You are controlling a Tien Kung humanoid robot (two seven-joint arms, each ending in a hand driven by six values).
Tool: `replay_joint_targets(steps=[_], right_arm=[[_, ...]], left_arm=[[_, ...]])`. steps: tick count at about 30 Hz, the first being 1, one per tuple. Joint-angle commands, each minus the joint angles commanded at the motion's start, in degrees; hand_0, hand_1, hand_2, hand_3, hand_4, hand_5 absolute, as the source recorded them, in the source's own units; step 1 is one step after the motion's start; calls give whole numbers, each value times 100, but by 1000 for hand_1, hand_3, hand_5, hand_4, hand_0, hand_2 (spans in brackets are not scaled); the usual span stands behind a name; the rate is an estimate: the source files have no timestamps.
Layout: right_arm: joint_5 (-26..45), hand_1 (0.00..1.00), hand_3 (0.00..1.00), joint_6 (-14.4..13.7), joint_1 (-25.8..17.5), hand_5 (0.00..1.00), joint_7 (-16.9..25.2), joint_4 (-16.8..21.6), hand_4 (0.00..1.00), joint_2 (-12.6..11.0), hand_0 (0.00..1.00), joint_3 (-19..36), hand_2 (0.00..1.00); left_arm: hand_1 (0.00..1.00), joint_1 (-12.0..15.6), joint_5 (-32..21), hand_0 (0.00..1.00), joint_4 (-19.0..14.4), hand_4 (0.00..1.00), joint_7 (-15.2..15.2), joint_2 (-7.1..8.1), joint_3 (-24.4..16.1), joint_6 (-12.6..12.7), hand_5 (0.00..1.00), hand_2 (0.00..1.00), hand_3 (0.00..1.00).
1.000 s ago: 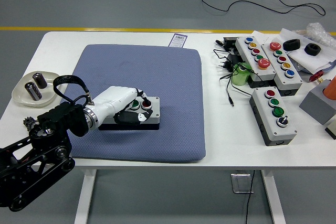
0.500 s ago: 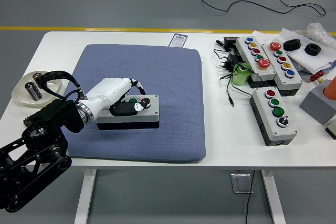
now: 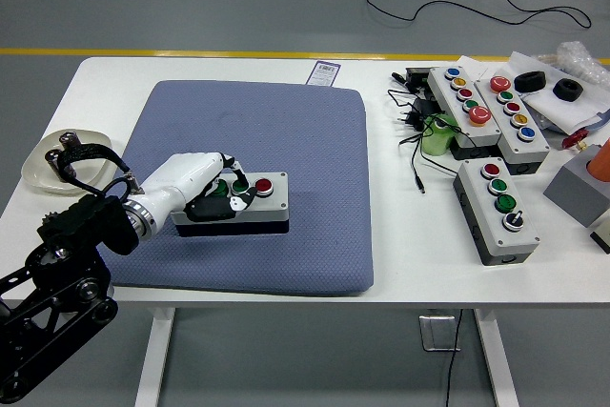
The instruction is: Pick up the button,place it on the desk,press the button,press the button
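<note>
A grey button box [image 3: 267, 207] lies on the blue mat [image 3: 286, 131], left of the mat's middle. Its red button [image 3: 264, 184] shows in full. The green button [image 3: 235, 188] beside it is partly covered by my left hand [image 3: 232, 193]. That white hand reaches in from the lower left and lies over the box's left half. Its fingers are curled, with the fingertips [image 3: 240, 184] resting on or just above the green button; I cannot tell which. It lifts nothing. My right hand is out of sight.
A white dish [image 3: 38, 173] with batteries stands at the table's left edge, close behind my left arm. At the right are a three-button box [image 3: 498, 224], two longer button boxes [image 3: 448, 92] [image 3: 526, 145], black cables [image 3: 412, 154], a green object [image 3: 440, 135] and a grey block [image 3: 575, 193].
My left hand has drawn back to the left along the box, uncovering the red button. Its fingertips went from the red button to the green one. The box stayed put.
</note>
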Motion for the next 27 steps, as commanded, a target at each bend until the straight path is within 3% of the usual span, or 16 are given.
replay_joint_targets(steps=[12, 16, 19, 22, 23, 27], right_arm=[[-25, 649, 592, -1, -28, 306, 0, 0, 435, -2, 651, 15, 680], [-21, 649, 592, 0, -34, 306, 3, 0, 435, -1, 651, 5, 680], [0, 649, 592, 0, -28, 306, 8, 0, 435, 0, 651, -9, 680], [7, 649, 592, 1, -18, 306, 11, 0, 435, -1, 651, -19, 680], [15, 649, 592, 1, -14, 308, 15, 0, 435, -3, 651, -24, 681], [23, 649, 592, 1, -5, 308, 20, 0, 435, -6, 651, -26, 681]], left_arm=[[2, 93, 65, 2, 97, 596, 83, 21, 18, -319, 774, 2, 570], [2, 107, 90, 2, 68, 596, 78, 15, 3, -246, 774, 2, 570], [2, 136, 159, 2, -48, 586, 32, 17, -123, 118, 794, 2, 594], [2, 179, 119, 2, -172, 586, -154, 34, -279, 779, 794, 2, 594], [96, 206, 4, 2, -183, 599, -303, 37, -370, 984, 998, 183, 717], [96, 267, -822, 2, -92, 599, -982, 14, -657, 1946, 998, 183, 717]])
